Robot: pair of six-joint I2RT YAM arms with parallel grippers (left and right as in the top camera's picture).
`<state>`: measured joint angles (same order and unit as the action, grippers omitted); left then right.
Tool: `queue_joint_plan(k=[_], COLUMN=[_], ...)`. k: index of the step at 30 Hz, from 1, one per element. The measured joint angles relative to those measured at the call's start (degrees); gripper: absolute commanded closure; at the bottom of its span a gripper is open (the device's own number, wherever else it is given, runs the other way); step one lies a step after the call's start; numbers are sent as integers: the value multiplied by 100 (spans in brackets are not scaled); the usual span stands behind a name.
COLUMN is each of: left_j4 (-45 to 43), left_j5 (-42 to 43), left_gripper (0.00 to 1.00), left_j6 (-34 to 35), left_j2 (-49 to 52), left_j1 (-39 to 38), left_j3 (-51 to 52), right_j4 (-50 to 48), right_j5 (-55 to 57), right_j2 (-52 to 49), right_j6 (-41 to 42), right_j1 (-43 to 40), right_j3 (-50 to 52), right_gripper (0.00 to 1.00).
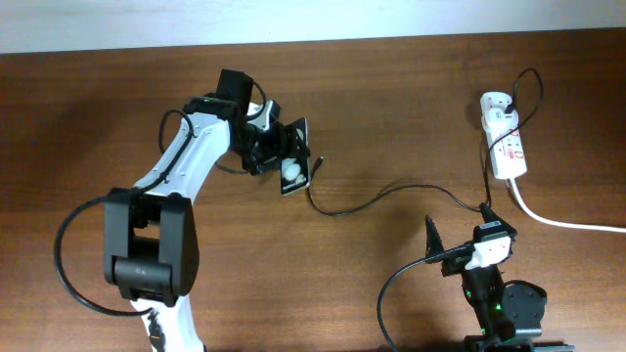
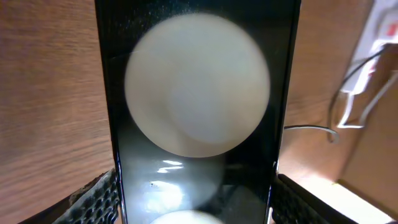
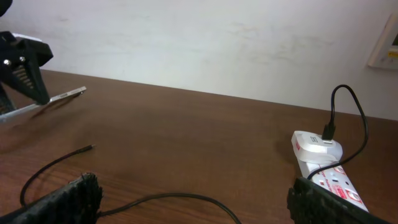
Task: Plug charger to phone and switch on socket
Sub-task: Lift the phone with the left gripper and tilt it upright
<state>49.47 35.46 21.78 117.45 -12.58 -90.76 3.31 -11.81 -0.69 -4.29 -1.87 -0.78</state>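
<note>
- The left gripper (image 1: 272, 147) has its jaws closed on the two long sides of the phone (image 2: 199, 93). It holds the phone tipped up off the table (image 1: 391, 78).
- The right gripper (image 3: 199, 202) has its jaws wide apart with nothing in them. It sits raised over the table, well away from the phone.
- The charger (image 1: 391, 193) lies loose across the table. Its plug tip (image 3: 91, 147) rests on the wood near the phone but is not in it.
- The white adapter (image 3: 318, 147) sits in the socket (image 1: 509, 147) at the far right. I cannot tell if the switch is on.
- The plug tip is tiny and flat on the wood, so the fingers could push it away and not pick it up.
- The phone is smooth and shiny, so a hard push from the plug could make it slip or twist in the grip.
- The thin cable bends close by the right arm, so the arm could catch it and drag the tip off.
- A pull on the cable could also tug the adapter.
- The table is dark brown wood. A pale wall (image 3: 186, 43) stands behind it, with a small plate (image 3: 388, 40) on it at the right.
</note>
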Motion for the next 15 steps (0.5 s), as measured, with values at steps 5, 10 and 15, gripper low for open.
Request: queue_joint_plan(k=[5, 10, 15], left_j4=[-85, -203, -203], left_j5=[761, 1401, 1534], left_gripper=[59, 72, 79], left_j6=[1241, 1862, 1884], left_j2=[0, 0, 0], left_j1=[142, 146, 146], left_j3=[0, 0, 0], right_j4=[0, 0, 0], right_j5=[0, -2, 0], right_j2=[0, 0, 0], right_j6=[0, -2, -2], right_j1=[0, 0, 0], right_j3=[0, 0, 0], right_gripper=[1, 1, 1])
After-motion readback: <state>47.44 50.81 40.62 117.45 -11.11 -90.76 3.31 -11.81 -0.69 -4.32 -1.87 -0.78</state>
